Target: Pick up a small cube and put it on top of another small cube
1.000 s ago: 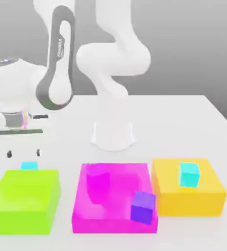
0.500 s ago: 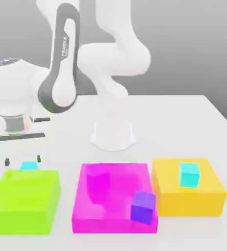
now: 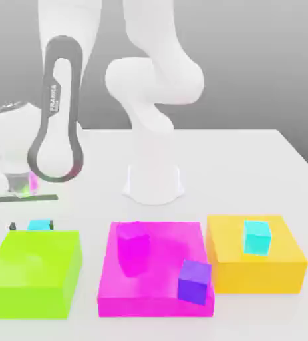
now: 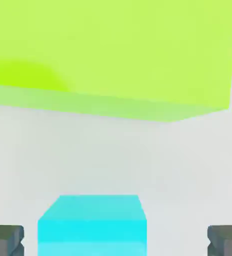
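One small cyan cube (image 3: 40, 225) rests on the table just behind the big lime-green block (image 3: 33, 270), at the exterior view's left. My gripper (image 3: 32, 226) has come down around it, one dark fingertip on each side, open and clear of its faces. The hand view shows the same cube (image 4: 91, 224) between the two fingertips (image 4: 5, 239), nearer the left one, with the lime block (image 4: 112, 50) beyond it. A second small cyan cube (image 3: 257, 237) stands on top of the yellow block (image 3: 256, 263) at the exterior view's right.
A large magenta block (image 3: 157, 280) in the middle carries a magenta cube (image 3: 134, 248) and a purple cube (image 3: 194, 281). The arm's white base (image 3: 154, 183) stands behind it on the white table (image 3: 249, 166).
The hand has dropped lower, so the fingertips now straddle the cyan cube behind the lime block. The arm's links have swung toward the exterior view's left. No block has moved.
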